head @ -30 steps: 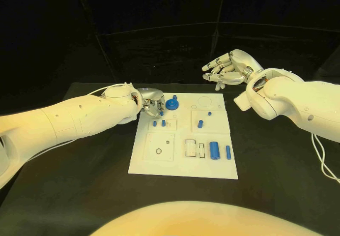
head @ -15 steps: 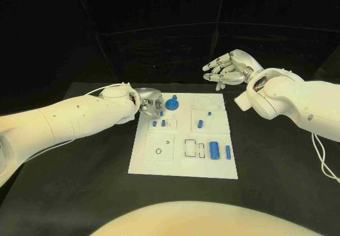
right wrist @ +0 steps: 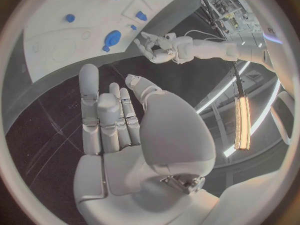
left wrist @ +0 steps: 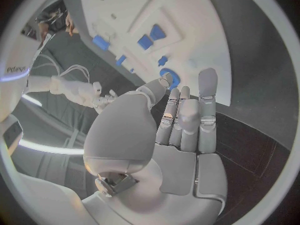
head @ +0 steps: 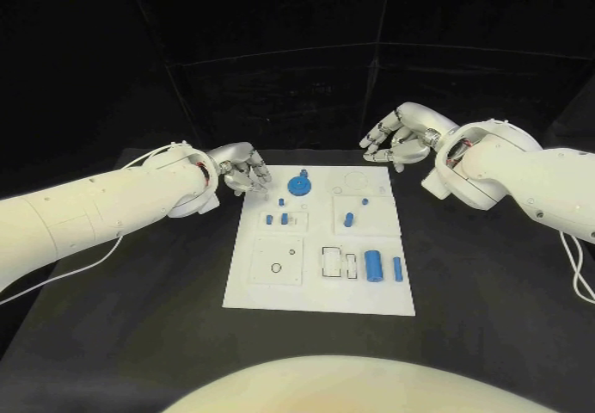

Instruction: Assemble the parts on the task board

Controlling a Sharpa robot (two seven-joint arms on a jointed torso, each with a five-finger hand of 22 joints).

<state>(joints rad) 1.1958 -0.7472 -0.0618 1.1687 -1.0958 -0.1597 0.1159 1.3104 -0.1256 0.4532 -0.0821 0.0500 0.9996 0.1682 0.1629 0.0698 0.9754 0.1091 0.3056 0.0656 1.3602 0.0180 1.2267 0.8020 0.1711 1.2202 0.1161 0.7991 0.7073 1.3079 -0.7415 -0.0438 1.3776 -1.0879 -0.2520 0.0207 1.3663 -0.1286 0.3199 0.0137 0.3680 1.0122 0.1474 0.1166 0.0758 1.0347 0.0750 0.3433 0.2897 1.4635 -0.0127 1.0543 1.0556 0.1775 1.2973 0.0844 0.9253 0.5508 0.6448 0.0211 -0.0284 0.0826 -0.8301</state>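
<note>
One white task board [head: 320, 284] on black table [head: 124, 327], dark surroundings.

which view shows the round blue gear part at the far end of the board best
The head view: the round blue part sits unobstructed on the task board, seen from above. The left wrist view shows it partly hidden behind the left hand's fingertips; the right wrist view shows it small and distorted.
</note>
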